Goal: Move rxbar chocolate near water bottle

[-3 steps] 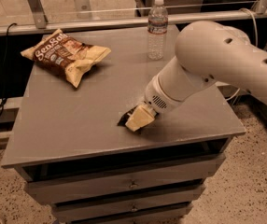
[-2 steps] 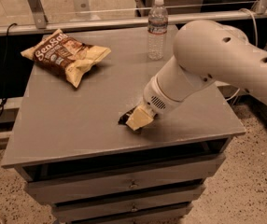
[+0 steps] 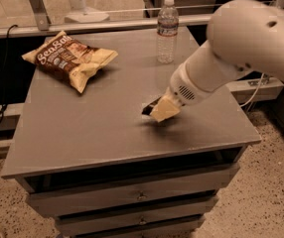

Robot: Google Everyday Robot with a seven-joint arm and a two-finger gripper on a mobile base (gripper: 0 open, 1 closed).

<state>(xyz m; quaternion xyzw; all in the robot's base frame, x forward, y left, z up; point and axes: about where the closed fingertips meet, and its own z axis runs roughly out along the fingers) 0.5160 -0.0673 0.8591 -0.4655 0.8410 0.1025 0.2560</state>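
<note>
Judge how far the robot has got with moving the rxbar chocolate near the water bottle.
Done: the tool is at the rxbar chocolate, in the middle of the table. In hand: lifting the bar, held in the gripper. Left: carrying it to the water bottle, which stands apart at its far edge.

The gripper [image 3: 162, 110], just right of the frame's middle over the table [image 3: 82, 128], covers most of the rxbar chocolate [image 3: 148, 108]. Only a dark sliver shows at the gripper's left side, with no lettering readable. The bar is off the table. The arm [image 3: 241, 43] runs off the right edge in the upper right. The print on the water bottle [image 3: 167, 31] is too small to read. The lowest drawer [image 3: 132, 227] is cut by the bottom edge.
</note>
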